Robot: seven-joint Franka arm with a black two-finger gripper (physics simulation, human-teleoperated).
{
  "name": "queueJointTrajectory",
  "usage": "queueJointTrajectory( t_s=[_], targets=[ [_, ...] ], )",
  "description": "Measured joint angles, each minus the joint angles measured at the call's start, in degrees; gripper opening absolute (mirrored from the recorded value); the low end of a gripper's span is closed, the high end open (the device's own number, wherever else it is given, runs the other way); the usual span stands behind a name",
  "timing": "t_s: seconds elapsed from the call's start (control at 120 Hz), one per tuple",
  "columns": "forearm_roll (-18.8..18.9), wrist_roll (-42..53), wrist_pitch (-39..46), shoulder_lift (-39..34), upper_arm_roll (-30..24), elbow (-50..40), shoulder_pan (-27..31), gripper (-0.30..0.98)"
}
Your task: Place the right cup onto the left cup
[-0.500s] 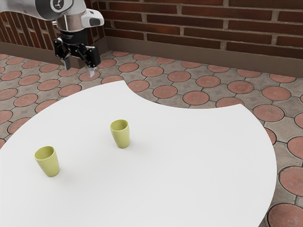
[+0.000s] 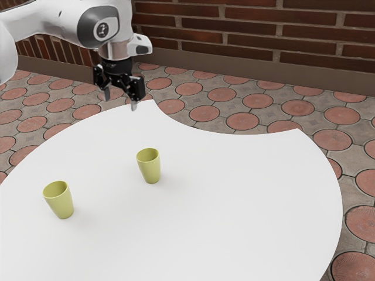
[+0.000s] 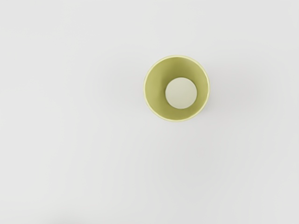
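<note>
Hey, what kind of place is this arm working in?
Perhaps a patio or paved courtyard: there's a brick wall, paving with round reddish insets, and a white table with a curved edge.

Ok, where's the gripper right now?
The gripper hangs open in mid-air in the exterior view's upper left; the right-hand cup in that view, standing on the white table, looks nearest.

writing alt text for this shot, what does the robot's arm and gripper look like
The arm is glossy white with rounded segments and a dark grey round cap bearing a small pale emblem. Below it come a silvery metallic collar and a white side piece with a dark end. The gripper is black and blocky, with two slim light-grey fingertips.
</note>
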Motion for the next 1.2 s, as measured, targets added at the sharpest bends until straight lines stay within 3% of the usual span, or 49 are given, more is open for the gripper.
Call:
queueJointTrajectory(
  t_s=[0.35,1.2],
  targets=[
    [-0.1,-1.2,8.1,2.7,-0.6,-7.1,0.0,0.69],
    [0.7,-2.5,24.8,16.8,-0.5,-7.9,0.0,0.69]
  ],
)
